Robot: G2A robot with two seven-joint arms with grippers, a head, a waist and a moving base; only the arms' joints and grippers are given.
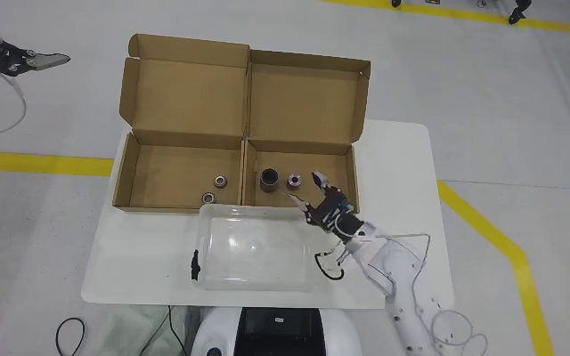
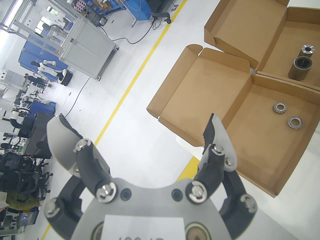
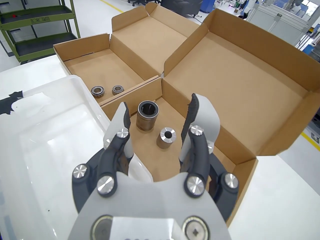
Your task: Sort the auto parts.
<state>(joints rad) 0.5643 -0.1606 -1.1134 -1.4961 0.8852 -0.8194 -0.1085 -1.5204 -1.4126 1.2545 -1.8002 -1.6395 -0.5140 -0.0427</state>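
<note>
We see the right gripper [image 3: 160, 106] spread open and empty, hovering above the near edge of the right-hand brown cardboard box [image 1: 303, 100]; below it in that box stand a dark steel hollow cylinder [image 3: 147, 116] and, just beside it, a short silver metal cylinder with a bored centre [image 3: 166, 138], both upright and clear of the fingers; the left-hand brown cardboard box [image 1: 160, 178] holds two small silver bearing rings [image 3: 98, 91], lying near each other; a clear plastic tray [image 1: 201, 238] bearing a scrap of black tape [image 1: 194, 264] sits in front of both boxes on the white table [image 1: 401, 169]; the left gripper [image 2: 135, 126] hangs open and empty, out beyond the table's left side.
</note>
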